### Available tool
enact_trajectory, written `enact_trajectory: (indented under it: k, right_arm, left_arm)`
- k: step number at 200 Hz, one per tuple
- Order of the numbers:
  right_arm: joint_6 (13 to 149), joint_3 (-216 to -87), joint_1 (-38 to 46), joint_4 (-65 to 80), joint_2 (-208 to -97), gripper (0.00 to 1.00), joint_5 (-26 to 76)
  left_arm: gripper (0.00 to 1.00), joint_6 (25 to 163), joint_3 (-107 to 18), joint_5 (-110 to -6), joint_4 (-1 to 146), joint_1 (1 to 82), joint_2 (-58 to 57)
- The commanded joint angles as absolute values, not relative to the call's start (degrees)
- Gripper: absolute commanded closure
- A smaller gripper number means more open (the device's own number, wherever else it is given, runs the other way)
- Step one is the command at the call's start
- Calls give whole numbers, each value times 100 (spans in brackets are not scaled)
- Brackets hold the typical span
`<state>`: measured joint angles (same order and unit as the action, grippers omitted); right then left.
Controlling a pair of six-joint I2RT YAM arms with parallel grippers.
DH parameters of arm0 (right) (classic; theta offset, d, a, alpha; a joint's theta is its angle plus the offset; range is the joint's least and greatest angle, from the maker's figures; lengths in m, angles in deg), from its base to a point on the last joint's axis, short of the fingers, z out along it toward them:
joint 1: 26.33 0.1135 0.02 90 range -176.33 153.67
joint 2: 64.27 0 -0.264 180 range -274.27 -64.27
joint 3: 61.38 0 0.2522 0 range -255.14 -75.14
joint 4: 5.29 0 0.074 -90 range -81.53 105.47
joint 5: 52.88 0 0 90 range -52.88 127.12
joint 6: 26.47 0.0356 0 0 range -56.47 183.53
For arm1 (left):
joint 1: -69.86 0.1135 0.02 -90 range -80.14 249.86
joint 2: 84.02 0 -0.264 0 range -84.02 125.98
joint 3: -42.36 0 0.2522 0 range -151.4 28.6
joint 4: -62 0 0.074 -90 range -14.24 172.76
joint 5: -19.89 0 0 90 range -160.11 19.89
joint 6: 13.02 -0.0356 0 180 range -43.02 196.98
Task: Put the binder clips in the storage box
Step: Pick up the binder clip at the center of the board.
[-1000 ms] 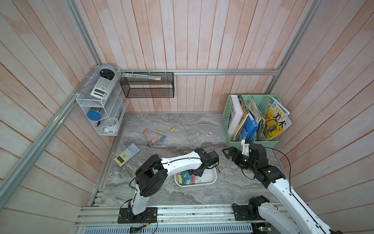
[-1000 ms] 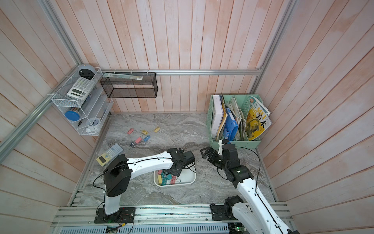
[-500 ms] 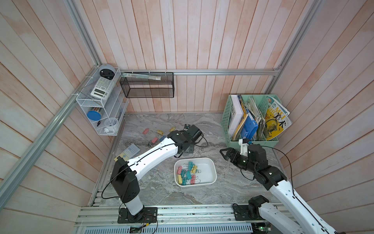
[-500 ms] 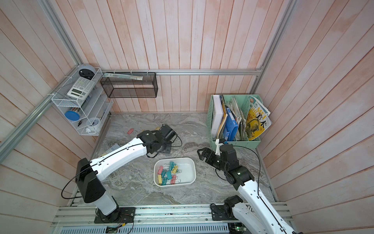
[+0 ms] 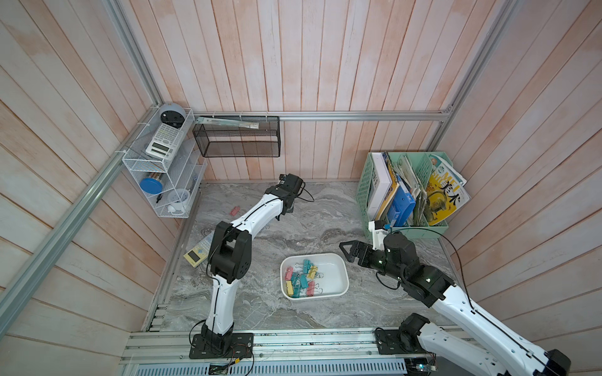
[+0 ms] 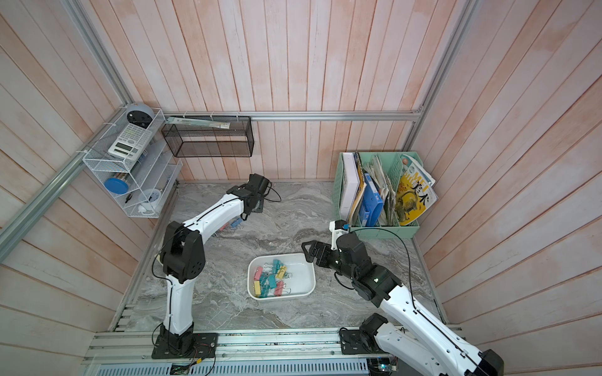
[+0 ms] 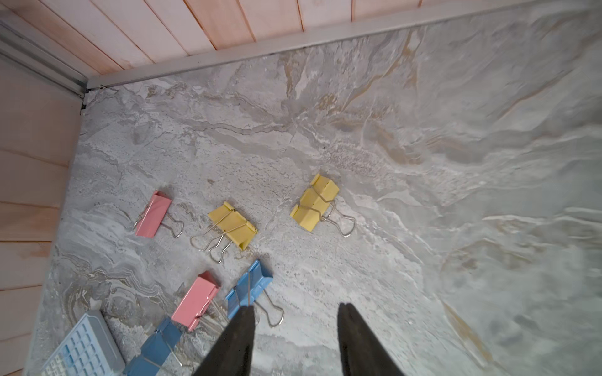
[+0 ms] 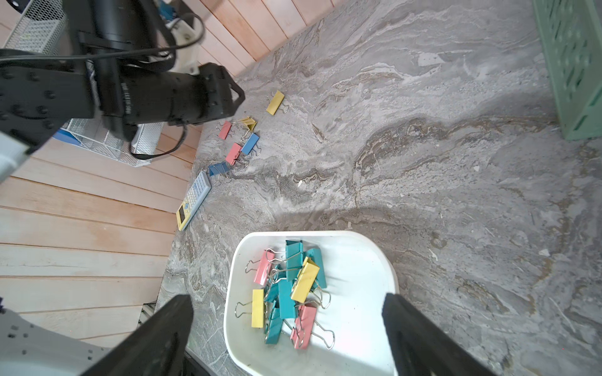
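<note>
- Near the front edge of the grey marbled worktop (image 5: 293,228), the shallow white plastic storage box (image 8: 355,276) holds a heap of pastel binder clips (image 8: 286,293). The right gripper (image 8: 286,295), spread wide and empty, hangs well above the worktop, clear of the box's rim.
- Toward the far left corner lie six loose clips (image 7: 233,228). The left gripper (image 7: 295,306) is parted and empty, with one finger over a blue clip (image 7: 249,288) just beside a pink clip (image 7: 195,298). Closing now would catch neither, as the fingers are still well above the worktop.

Six loose clips (image 7: 233,228) are counted on the counter (image 7: 423,162) by its left edge: two pink, two yellow, two blue. Roughly ten more are piled in the one white box (image 8: 358,260), too overlapped for an exact count. One calculator (image 8: 193,198) is seen at that edge.
</note>
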<state>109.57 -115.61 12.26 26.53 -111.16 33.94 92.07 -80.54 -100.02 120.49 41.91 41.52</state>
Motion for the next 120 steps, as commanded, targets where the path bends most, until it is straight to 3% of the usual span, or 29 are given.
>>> enact_trajectory:
  k: [1,46,76,120]
  right_arm:
    - [10809,-11708,1264,2462,-11228,2,3603]
    - [10657,-11794,1266,2406,-11509,2,3646]
    - [10564,-11894,1268,2332,-11681,2,3677]
    - [10544,-11982,1265,2265,-11843,2,3694]
  left_arm:
    - [46,8332,-8625,-10619,12134,4182,4644]
    - [43,7919,-9479,-10639,12195,4256,5572]
    - [51,7919,-9711,-10597,12148,4392,5876]
    - [93,8021,-9771,-10267,12172,4527,5968]
